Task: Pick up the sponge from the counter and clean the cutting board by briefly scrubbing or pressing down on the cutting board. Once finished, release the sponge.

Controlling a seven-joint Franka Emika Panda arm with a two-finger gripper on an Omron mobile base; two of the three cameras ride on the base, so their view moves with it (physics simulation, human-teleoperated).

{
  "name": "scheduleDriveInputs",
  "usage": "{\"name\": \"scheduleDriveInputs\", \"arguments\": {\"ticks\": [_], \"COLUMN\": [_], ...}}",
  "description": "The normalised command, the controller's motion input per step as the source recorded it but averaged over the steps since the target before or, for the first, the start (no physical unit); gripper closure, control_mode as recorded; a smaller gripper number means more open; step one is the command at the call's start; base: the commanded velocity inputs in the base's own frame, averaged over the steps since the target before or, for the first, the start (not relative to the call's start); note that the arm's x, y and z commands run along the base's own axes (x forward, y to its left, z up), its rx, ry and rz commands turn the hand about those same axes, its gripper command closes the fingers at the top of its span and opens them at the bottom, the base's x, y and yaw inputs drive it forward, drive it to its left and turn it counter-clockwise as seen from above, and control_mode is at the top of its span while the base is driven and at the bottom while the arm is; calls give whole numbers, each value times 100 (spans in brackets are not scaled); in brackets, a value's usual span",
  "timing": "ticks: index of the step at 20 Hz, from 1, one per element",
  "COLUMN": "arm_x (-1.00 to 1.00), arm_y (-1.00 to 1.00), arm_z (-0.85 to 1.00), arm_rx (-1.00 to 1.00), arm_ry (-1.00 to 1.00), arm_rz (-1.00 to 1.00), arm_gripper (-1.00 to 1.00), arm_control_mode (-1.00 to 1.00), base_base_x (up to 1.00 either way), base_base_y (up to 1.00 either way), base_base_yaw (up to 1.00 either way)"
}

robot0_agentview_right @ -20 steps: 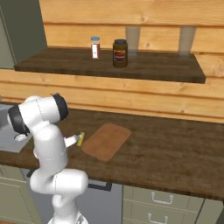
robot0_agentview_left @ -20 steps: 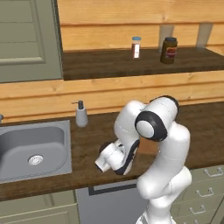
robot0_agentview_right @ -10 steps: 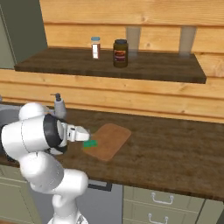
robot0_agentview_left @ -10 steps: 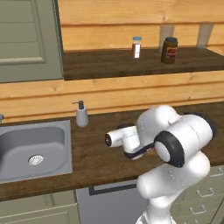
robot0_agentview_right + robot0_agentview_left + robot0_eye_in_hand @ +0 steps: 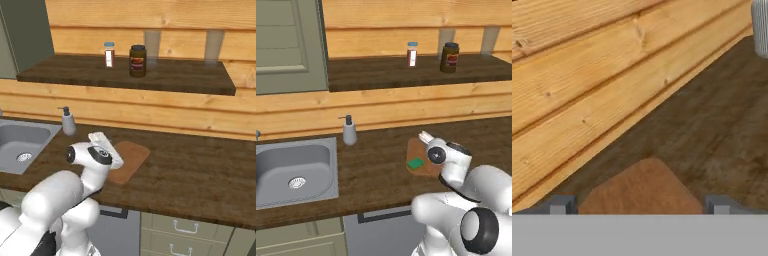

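Observation:
The green sponge [image 5: 416, 163] lies flat on the left part of the reddish-brown cutting board [image 5: 428, 166], on the dark counter [image 5: 376, 170]. My gripper [image 5: 425, 136] hovers just above the board's far edge, clear of the sponge, and points at the back wall. In the hand view my gripper [image 5: 641, 204] is open with nothing between its fingertips [image 5: 562, 204]; a rounded corner of the board [image 5: 644, 187] sits right below it. From the right base view the hand and gripper [image 5: 96, 136] stand over the board's [image 5: 132, 159] left side and the arm hides the sponge.
A soap dispenser [image 5: 349, 131] stands by the wall left of the board, beside the steel sink [image 5: 293, 165]. The higher shelf holds a dark jar [image 5: 450, 56] and a small bottle [image 5: 412, 53]. Bare worktop [image 5: 200, 170] stretches right of the board.
The arm swung right from the sink side, carrying the sponge over to the board. The sponge has been let go and now lies on the board; the hand has risen off it.

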Motion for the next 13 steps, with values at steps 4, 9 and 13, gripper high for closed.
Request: {"name": "scheduleDriveInputs", "arguments": {"ticks": [4, 9, 13], "arm_x": [-92, -99, -100], "arm_y": [-26, -18, 10], "arm_z": [100, 79, 7], "arm_rx": [51, 39, 13], "arm_ry": [6, 31, 52], "arm_rz": [3, 0, 0], "arm_gripper": [-100, -100, -100], "arm_control_mode": [-100, -100, -100], "base_base_x": [0, 0, 0], "base_base_y": [0, 0, 0], "base_base_yaw": [0, 0, 0]}}
